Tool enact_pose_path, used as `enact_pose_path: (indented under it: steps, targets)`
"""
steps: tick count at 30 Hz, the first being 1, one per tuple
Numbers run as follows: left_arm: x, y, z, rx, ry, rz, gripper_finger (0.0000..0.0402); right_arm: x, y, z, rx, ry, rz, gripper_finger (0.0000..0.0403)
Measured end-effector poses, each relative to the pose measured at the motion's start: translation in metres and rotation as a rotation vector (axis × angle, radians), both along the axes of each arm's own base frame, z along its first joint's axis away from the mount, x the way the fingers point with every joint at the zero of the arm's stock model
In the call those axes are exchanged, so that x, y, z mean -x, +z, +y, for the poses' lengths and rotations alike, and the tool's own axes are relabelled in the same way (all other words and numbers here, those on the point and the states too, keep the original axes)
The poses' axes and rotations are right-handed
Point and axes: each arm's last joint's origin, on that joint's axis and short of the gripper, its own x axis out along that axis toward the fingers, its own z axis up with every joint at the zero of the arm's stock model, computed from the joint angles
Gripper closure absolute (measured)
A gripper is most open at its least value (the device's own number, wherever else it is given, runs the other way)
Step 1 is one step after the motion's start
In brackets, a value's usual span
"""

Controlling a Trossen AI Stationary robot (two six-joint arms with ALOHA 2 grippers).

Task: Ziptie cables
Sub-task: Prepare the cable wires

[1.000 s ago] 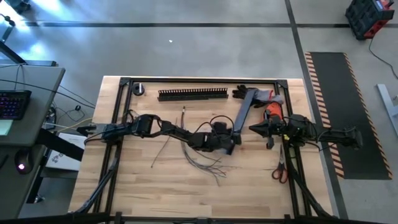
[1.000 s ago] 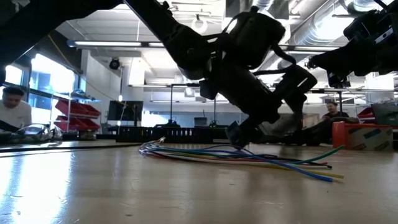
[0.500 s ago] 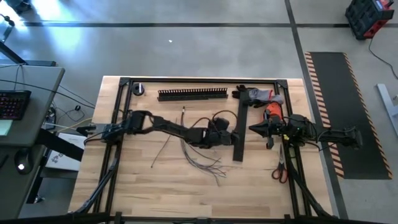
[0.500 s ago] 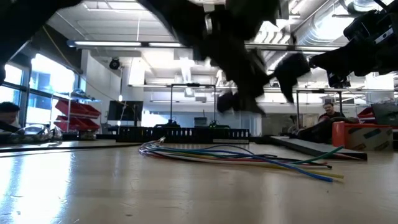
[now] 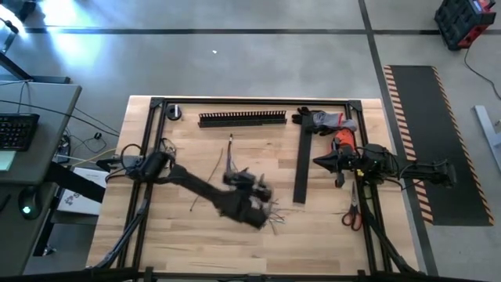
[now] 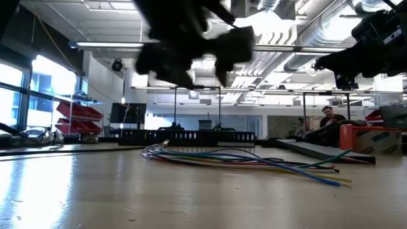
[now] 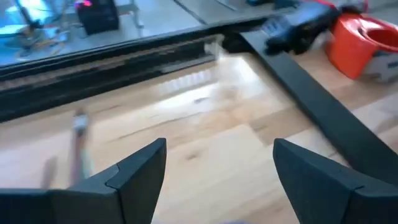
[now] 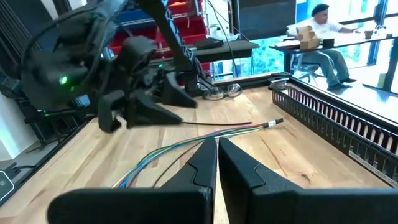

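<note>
Cables [image 6: 241, 159] loose on the table [image 5: 172, 243], mid-table, near the front.
The left gripper [image 5: 262, 213] hangs above the cables with its fingers [image 7: 134, 171] spread wide and empty (nothing between them). The right gripper [image 5: 322, 162] waits at the table's right side, fingers [image 8: 202, 163] pressed together, holding nothing. A black strip [image 5: 300, 168] lies between the two grippers.

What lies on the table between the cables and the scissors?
A black strip lies between the cables and the scissors, as the high view shows.
</note>
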Motion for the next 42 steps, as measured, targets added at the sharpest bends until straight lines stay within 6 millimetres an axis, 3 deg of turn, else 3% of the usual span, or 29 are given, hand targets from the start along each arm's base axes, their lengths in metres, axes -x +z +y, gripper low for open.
enact_pose_path:
  steps: [3,7,12,16,20,24,27,38,42]
  targets:
    - [0.029,0.002,-0.004,-0.015,0.092,-0.022,0.0129,0.0,0.001,0.0,-0.043,-0.002,-0.013,0.0403]
    - [0.059,-0.003,0.008,-0.054,0.197,-0.084,0.013,0.0,0.01,0.0,-0.053,-0.005,-0.108,0.0403]
    - [0.072,-0.01,0.063,0.021,0.279,-0.069,0.014,0.001,0.02,-0.001,0.02,-0.043,-0.207,0.0403]
    - [0.086,-0.002,0.119,0.213,0.288,0.026,0.0145,0.001,0.023,-0.002,0.095,-0.079,-0.229,0.0403]
    - [0.093,0.0,0.162,0.326,0.095,0.034,0.0145,0.0,0.022,-0.002,0.187,-0.09,-0.207,0.0403]
    - [0.089,0.0,0.191,0.373,-0.086,-0.097,0.0145,0.0,0.022,-0.002,0.25,-0.094,-0.202,0.0403]
    - [0.091,-0.014,0.2,0.393,-0.075,-0.043,0.0145,0.0,0.023,-0.002,0.279,-0.098,-0.212,0.0403]
    - [0.082,-0.062,0.203,0.42,0.013,0.038,0.0145,0.001,0.027,-0.002,0.305,-0.098,-0.252,0.0403]
    - [0.074,-0.066,0.204,0.384,0.037,0.057,0.0145,0.001,0.027,-0.002,0.286,-0.088,-0.255,0.0403]
